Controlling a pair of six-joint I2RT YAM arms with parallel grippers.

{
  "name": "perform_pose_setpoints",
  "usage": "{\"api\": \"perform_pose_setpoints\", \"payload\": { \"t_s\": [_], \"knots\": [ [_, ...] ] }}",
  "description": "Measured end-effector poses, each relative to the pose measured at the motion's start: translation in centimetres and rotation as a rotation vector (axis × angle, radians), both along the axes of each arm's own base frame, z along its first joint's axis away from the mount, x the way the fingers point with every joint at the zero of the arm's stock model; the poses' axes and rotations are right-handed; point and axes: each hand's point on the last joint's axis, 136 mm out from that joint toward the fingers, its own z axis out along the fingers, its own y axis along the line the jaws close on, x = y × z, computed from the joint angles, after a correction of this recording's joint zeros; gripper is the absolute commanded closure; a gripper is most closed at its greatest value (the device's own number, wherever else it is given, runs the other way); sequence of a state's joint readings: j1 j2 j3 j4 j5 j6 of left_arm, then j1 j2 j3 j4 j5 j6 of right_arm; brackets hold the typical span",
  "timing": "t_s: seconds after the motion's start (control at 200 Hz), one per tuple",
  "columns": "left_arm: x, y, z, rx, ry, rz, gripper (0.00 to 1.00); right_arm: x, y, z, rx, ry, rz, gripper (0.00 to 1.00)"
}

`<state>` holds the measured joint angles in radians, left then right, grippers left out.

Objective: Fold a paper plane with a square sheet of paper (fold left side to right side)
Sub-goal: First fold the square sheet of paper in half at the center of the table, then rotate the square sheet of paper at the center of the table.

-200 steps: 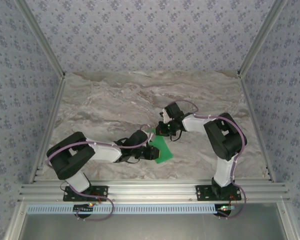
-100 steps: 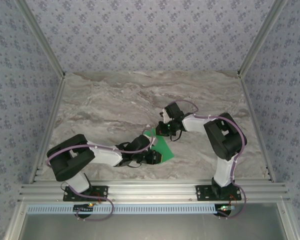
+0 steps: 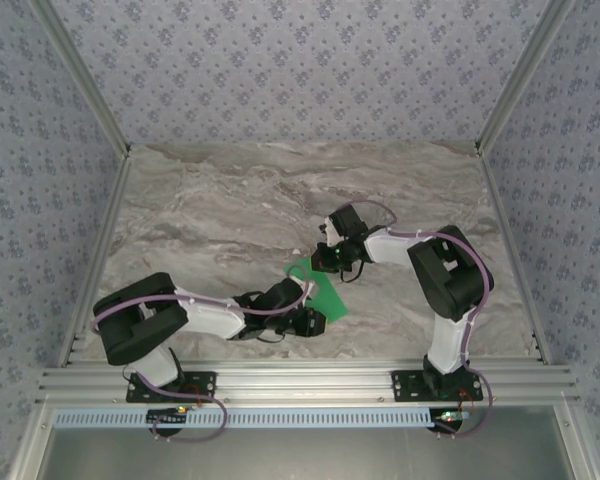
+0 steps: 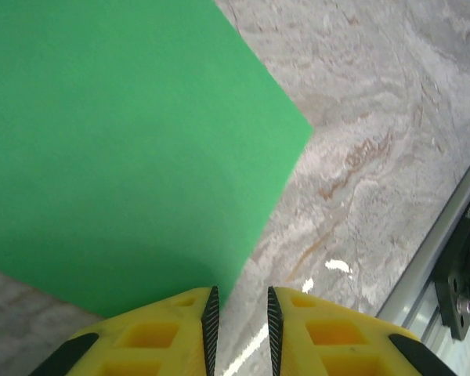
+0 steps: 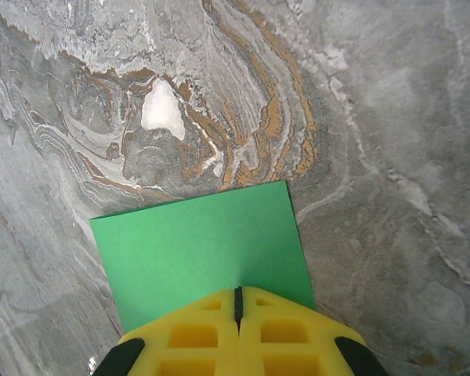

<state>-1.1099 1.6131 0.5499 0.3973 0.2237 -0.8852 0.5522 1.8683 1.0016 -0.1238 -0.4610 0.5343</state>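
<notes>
The left gripper [image 4: 239, 312] stands slightly parted, a narrow slot with bare marble showing through and nothing held; it sits just at a corner of the square sheet of paper [image 4: 125, 141]; the right gripper [image 5: 237, 301] is closed tight over the sheet's opposite edge, perhaps pressing it down, though contact is hard to judge; the green sheet lies on the table [image 3: 200, 220] between the two arms.

Left tool [image 4: 240, 305] narrowly agape, right tool [image 5: 237, 296] tight together, both seemingly low.
</notes>
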Motion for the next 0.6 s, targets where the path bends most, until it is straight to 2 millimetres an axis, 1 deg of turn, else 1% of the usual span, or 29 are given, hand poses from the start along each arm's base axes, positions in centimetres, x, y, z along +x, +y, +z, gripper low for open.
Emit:
{"api": "perform_pose_setpoints", "payload": {
  "t_s": [0.055, 0.26, 0.35, 0.42, 0.51, 0.555, 0.6],
  "knots": [
    [-0.5, 0.0, 0.0, 0.002, 0.005, -0.01, 0.75, 0.0, 0.0, 0.0, 0.0, 0.0, 0.0, 0.98],
    [-1.2, 0.2, 0.0, 0.002, 0.019, -0.016, 0.75, 0.0, 0.0, 0.0, 0.0, 0.0, 0.0, 0.98],
    [-1.7, 0.9, 0.0, 0.011, 0.026, -0.016, 0.75, 0.0, 0.0, 0.0, 0.001, 0.0, -0.001, 0.98],
    [-2.0, 1.5, 0.4, 0.014, 0.026, -0.016, 0.74, 0.0, 0.0, 0.0, 0.007, -0.002, -0.007, 0.98],
    [-1.7, 2.3, 1.9, -0.012, 0.016, -0.002, 0.74, 0.0, -0.3, 0.0, 0.022, -0.007, -0.022, 0.98],
    [-1.0, 2.8, 3.1, -0.042, 0.004, 0.022, 0.74, 0.0, -0.4, 0.0, 0.028, -0.007, -0.029, 0.98],
    [0.4, 3.7, 4.5, -0.077, -0.013, 0.067, 0.73, 0.0, -0.8, 0.1, 0.033, -0.009, -0.04, 0.98]
  ]
}}
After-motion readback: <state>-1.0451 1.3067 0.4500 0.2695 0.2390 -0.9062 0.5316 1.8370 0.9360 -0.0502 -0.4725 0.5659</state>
